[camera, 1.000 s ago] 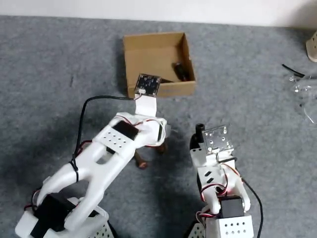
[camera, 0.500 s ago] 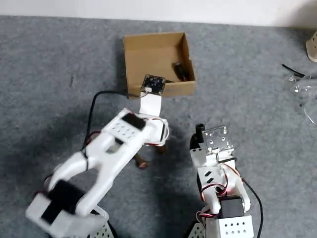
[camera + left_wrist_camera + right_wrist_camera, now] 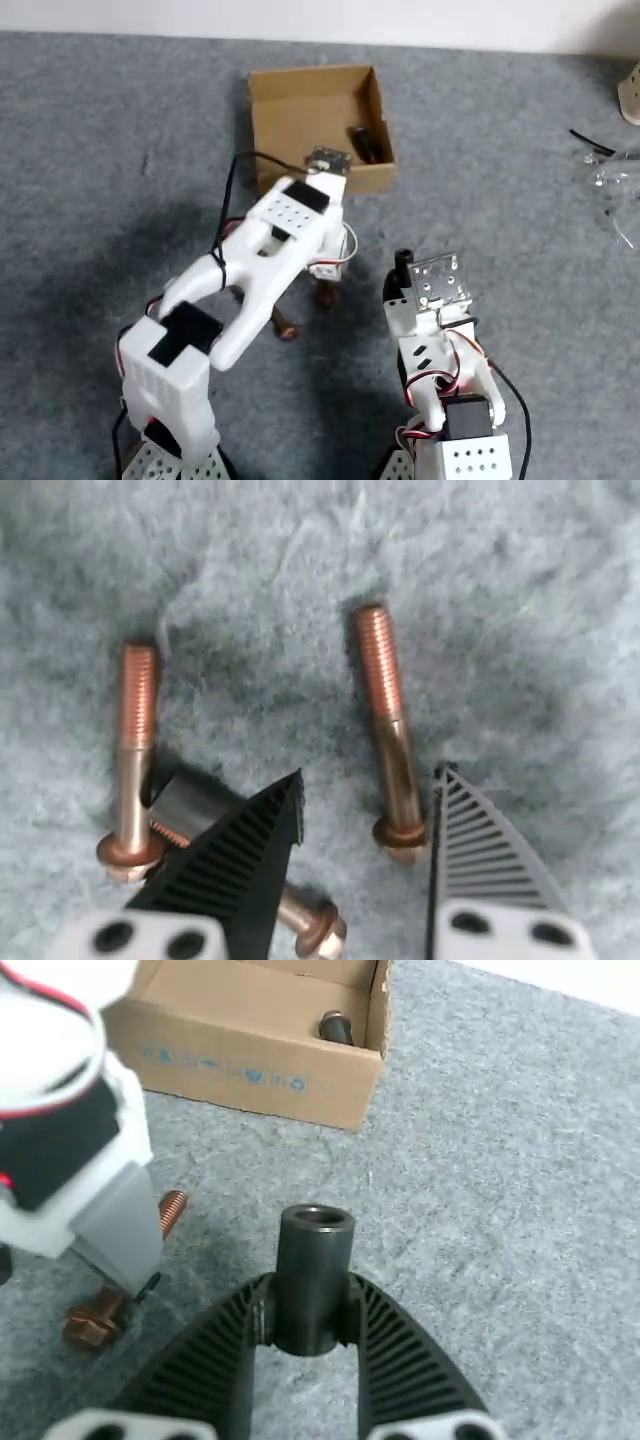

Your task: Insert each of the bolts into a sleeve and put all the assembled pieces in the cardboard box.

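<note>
My left gripper (image 3: 370, 775) hangs open just above the grey mat, its jaws on either side of a copper bolt (image 3: 386, 730). Beside it lie a second bolt (image 3: 131, 750), a black sleeve (image 3: 188, 802) and a third bolt (image 3: 310, 920), partly hidden under one finger. From above, the left arm (image 3: 285, 230) covers this spot, leaving two bolts (image 3: 284, 325) (image 3: 325, 296) showing. My right gripper (image 3: 310, 1300) is shut on an upright black sleeve (image 3: 312, 1260), also seen from above (image 3: 403, 262). The cardboard box (image 3: 300, 115) holds one assembled piece (image 3: 366, 143).
Clear plastic and black wires (image 3: 608, 170) lie at the far right of the mat, with a beige object (image 3: 630, 92) at the edge. The box's near wall (image 3: 240, 1070) stands just beyond the bolts. Open mat lies to the left and right of the arms.
The left arm has turned and come down, its wrist now over the bolts near the box. The right arm with its sleeve has not moved.
</note>
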`<state>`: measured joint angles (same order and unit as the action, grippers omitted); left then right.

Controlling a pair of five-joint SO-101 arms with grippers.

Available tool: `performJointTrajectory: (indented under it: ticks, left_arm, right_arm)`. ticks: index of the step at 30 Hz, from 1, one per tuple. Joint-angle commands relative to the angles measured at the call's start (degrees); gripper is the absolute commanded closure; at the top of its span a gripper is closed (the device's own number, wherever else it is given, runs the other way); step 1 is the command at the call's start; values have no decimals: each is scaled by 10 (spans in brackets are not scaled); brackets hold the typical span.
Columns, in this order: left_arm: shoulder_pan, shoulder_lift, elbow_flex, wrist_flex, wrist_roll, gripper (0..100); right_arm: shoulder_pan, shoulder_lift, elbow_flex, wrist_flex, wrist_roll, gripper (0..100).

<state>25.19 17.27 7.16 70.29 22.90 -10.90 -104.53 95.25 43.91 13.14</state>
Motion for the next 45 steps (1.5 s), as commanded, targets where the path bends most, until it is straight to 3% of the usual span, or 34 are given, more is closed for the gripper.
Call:
performJointTrajectory:
  ticks: [1,32,34,38,45]
  left_arm:
    - [6,11,-41,12,3,800]
    - [9,71,-76,12,4,801]
    - [9,71,-76,12,4,830]
    - [5,71,-79,16,1,1000]
    - [5,71,-80,33,0,993]
  right_arm:
    - [7,-7,4,-22,-3,994]
    - [7,-7,4,-22,-3,994]
    - [7,-7,3,-22,-3,994]
    - [7,-7,3,-22,-3,994]
    - [7,-7,3,-22,-3,994]
